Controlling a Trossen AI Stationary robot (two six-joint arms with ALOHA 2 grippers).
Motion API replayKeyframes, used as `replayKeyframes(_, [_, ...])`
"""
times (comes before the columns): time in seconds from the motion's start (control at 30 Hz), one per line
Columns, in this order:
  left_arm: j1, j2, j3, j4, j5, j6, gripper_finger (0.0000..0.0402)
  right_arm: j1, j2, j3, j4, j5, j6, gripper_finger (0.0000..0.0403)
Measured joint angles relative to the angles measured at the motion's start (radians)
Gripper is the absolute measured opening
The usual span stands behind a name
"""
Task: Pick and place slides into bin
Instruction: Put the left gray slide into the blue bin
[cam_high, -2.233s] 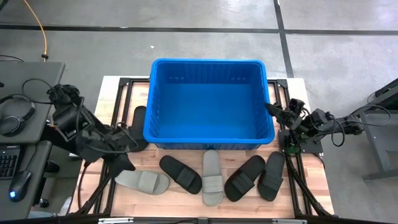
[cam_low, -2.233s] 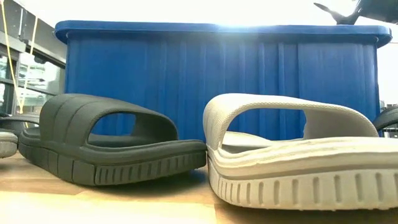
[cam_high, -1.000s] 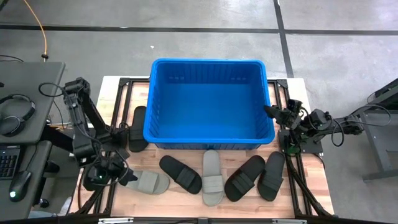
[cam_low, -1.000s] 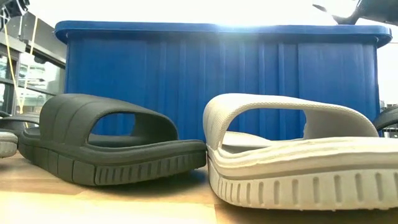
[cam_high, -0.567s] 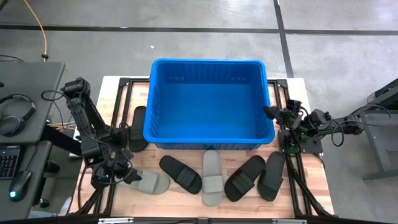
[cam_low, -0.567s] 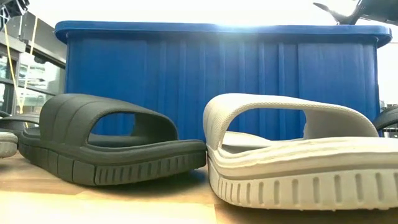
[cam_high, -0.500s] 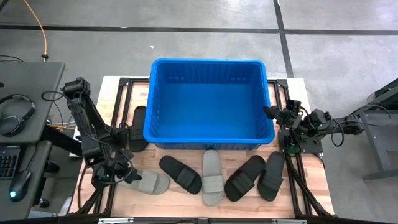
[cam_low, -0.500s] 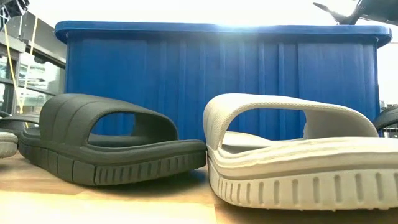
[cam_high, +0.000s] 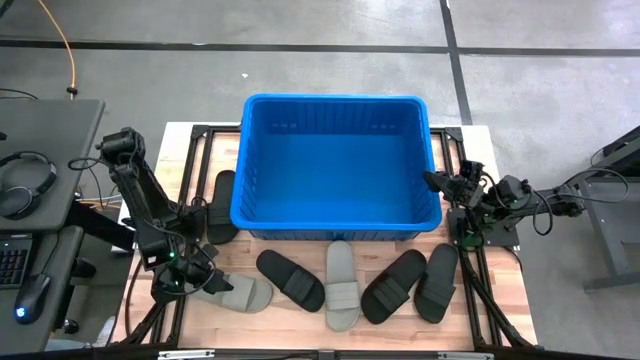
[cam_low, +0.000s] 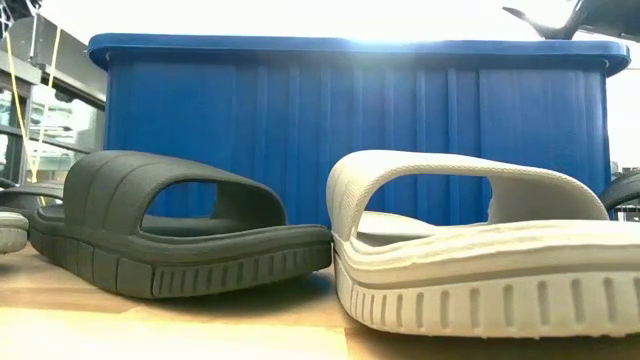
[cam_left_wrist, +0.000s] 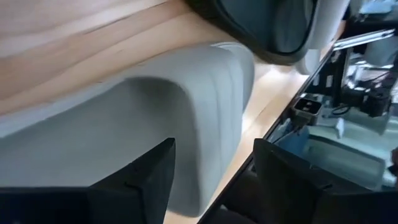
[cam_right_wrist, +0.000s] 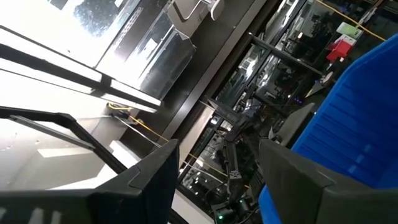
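- Bin (cam_high: 336, 160): big bright-blue plastic tub w/ rolled rim, ribbed outer walls, smooth inside, nothing in it. Sits at 12 o'clock on the desk (cam_high: 270, 310), its long sides running 9 to 3.
- Desk: pale wood planks, black frame rails along its 9 and 3 edges.
- Slides lie in a strip of desk along the bin's 6 o'clock wall, plus one at the bin's 9 o'clock side.
- Black slide by bin (cam_high: 222, 205): squeezed btw bin wall and the 9 o'clock rail, little room either side.
- Grey slide at left (cam_high: 232, 291): matte rubber, wide ribbed strap, lies crosswise near the 7 o'clock corner of the desk, close to the rail.
- Left gripper (cam_high: 192, 278): low at that grey slide's 9 o'clock end; fingers (cam_left_wrist: 140, 183) stand apart w/ the strap btw them in the left wrist view; contact can't be told.
- Black slide in middle (cam_high: 291, 279): angled, its toe almost against the upright grey slide (cam_high: 341, 283), which points away from the bin wall.
- Black pair at right (cam_high: 412, 283): side by side, the outer one near the 3 o'clock rail.
- Open wood is mostly at the 6 o'clock edge, below the row.
- Low view: chunky grooved soles, black (cam_low: 170, 235) and grey (cam_low: 480, 260), w/ the bin's ribbed wall just behind.
- Right gripper (cam_high: 437, 179): parked at the bin's 3 o'clock rim, above the desk, fingers apart and holding nothing.
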Motion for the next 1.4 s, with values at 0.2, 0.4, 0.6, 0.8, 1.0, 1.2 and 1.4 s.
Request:
replayKeyframes(0.2, [0.016, 0.059, 0.0, 0.05, -0.011, -0.016, 0.0191, 0.0, 0.0, 0.0, -0.012, 0.0, -0.004, 0.021])
replayKeyframes(0.4, [0.082, 0.095, 0.0, 0.127, 0.003, 0.049, 0.0176, 0.0, 0.0, 0.0, -0.023, 0.0, -0.003, 0.021])
replayKeyframes(0.6, [0.144, 0.101, 0.0, 0.183, 0.111, 0.158, 0.0132, 0.0, 0.0, 0.0, -0.031, 0.0, -0.004, 0.021])
replayKeyframes(0.8, [0.153, 0.101, 0.0, 0.178, 0.122, 0.166, 0.0049, 0.0, 0.0, 0.0, -0.035, 0.0, -0.007, 0.021])
replayKeyframes(1.0, [0.15, 0.101, 0.0, 0.188, 0.118, 0.168, 0.0017, 0.0, 0.0, 0.0, -0.035, 0.0, -0.012, 0.021])
replayKeyframes(1.2, [0.15, 0.101, 0.0, 0.302, 0.133, 0.225, 0.0018, 0.0, 0.0, 0.0, -0.007, 0.0, -0.012, 0.021])
replayKeyframes(1.4, [0.15, 0.073, 0.0, 0.385, 0.108, 0.278, 0.0015, 0.0, 0.0, 0.0, 0.08, 0.0, -0.044, 0.021])
